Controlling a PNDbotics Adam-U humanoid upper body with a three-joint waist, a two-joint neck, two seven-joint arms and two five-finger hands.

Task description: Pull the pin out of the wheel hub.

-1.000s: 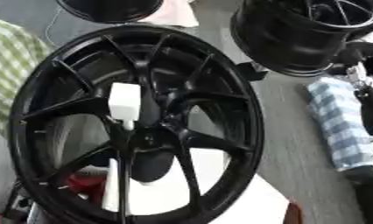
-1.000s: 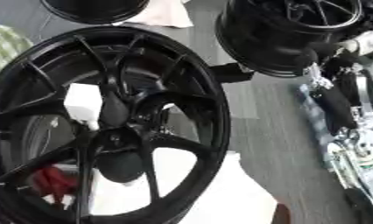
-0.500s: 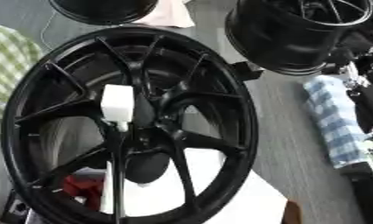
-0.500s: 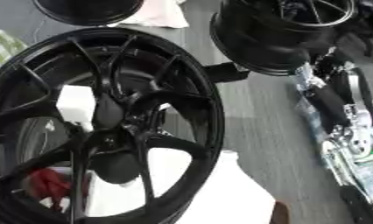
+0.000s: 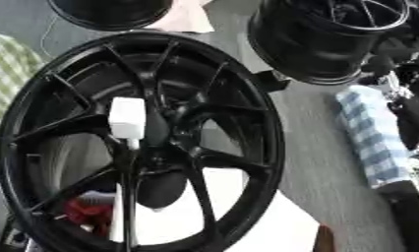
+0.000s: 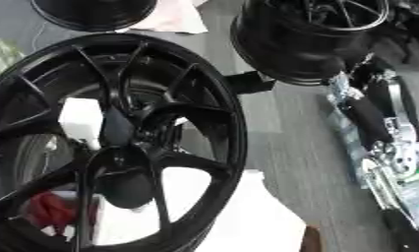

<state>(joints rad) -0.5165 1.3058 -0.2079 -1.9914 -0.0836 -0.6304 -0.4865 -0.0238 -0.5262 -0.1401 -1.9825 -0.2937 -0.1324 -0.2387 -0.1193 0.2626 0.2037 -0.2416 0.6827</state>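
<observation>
Left eye view: the pin (image 5: 127, 118) looks to be the white, blocky, matt piece standing just above the hub (image 5: 148, 160) of the big black wheel (image 5: 247, 98), with a thin stem running down toward the centre. Your left hand shows in neither view. The wheel's spokes are slim, glossy and closely spaced, so a hand coming in at an angle could catch on one and rock the wheel, or pull the pin sideways and jam it. A red thing (image 5: 88, 216) and a white sheet (image 5: 256, 221) lie beneath the spokes. A soft blue checked cloth (image 5: 372, 133) lies to the right, a green checked one (image 5: 6, 74) to the left, and a second black wheel (image 5: 320, 42) stands behind.

Right eye view: here the pin's white block stands in full view in front of the spokes, but judging its seat from this side is risky. Your right arm (image 6: 368, 118), black with silver joints, lies along the right edge, well apart from the hub. I cannot tell whether its hand is released or clenched.
</observation>
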